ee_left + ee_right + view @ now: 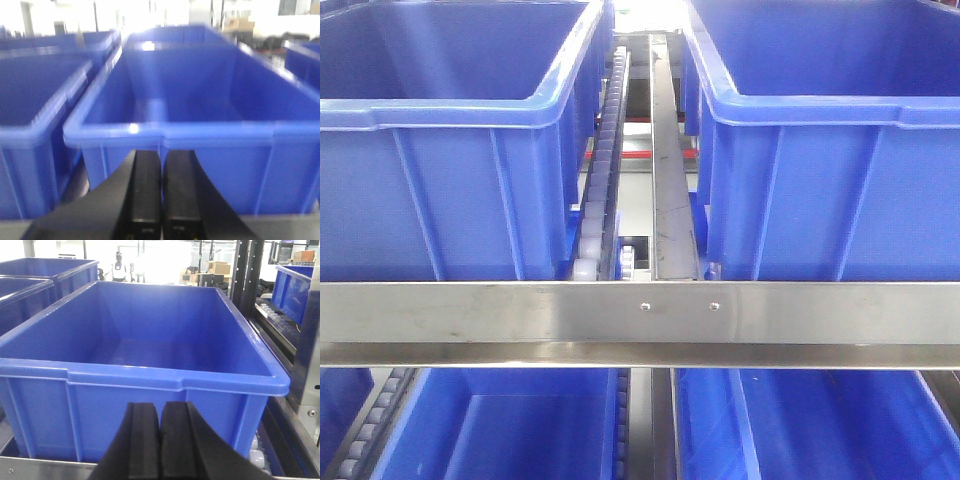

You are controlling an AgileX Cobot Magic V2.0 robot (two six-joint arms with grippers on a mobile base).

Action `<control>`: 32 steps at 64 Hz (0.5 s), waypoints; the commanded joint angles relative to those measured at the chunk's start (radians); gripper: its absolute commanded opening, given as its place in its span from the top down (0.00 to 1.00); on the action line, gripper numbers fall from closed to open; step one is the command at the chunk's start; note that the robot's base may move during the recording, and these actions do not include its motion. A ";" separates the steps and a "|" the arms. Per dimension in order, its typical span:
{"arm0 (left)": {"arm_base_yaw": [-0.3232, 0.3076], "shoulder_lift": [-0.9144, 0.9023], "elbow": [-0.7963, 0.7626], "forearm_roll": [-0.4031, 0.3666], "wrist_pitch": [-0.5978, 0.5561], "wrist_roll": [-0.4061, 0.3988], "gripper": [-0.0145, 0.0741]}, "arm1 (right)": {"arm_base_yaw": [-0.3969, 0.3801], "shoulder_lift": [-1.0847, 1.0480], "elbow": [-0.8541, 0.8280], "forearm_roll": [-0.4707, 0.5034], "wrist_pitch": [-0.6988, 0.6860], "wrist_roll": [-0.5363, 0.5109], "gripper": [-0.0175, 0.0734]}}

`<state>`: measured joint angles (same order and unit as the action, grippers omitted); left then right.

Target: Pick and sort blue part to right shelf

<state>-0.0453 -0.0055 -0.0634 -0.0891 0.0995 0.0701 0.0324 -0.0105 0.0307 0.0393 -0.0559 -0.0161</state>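
The left gripper (161, 197) sits at the bottom of its wrist view with its two black fingers (146, 192) pressed together, closed on nothing. Just beyond it stands a blue bin (200, 132) whose near rim runs across the view above the fingertips; as far as the blur allows, the inside shows only bare blue walls and floor. To the left of that bin is another blue bin (35, 120), close beside it.

The right gripper (160, 442) is likewise closed, its dark fingers (142, 440) touching with nothing between them. Directly ahead of it is a large blue bin (150, 385), showing only its own floor and walls. To the right of this bin stands a metal shelf frame (305, 360) with a roller track (272, 315).

In the front view a steel crossbar (640, 312) spans the rack; above it two blue bins (450, 150) flank a roller track and steel rail (670, 170), and below it more blue bins (520, 425).

The blue part shows in none of the views
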 commanded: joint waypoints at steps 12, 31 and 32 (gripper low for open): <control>-0.003 -0.023 0.090 0.018 -0.195 -0.033 0.70 | -0.007 -0.021 -0.021 -0.008 -0.092 0.002 0.75; -0.003 -0.023 0.093 0.018 -0.169 -0.035 0.70 | -0.007 -0.021 -0.021 -0.008 -0.092 0.002 0.75; -0.003 -0.023 0.093 0.018 -0.167 -0.035 0.70 | -0.007 -0.021 -0.021 -0.008 -0.092 0.002 0.75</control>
<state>-0.0453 -0.0055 0.0058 -0.0717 0.0071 0.0459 0.0324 -0.0105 0.0307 0.0393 -0.0559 -0.0143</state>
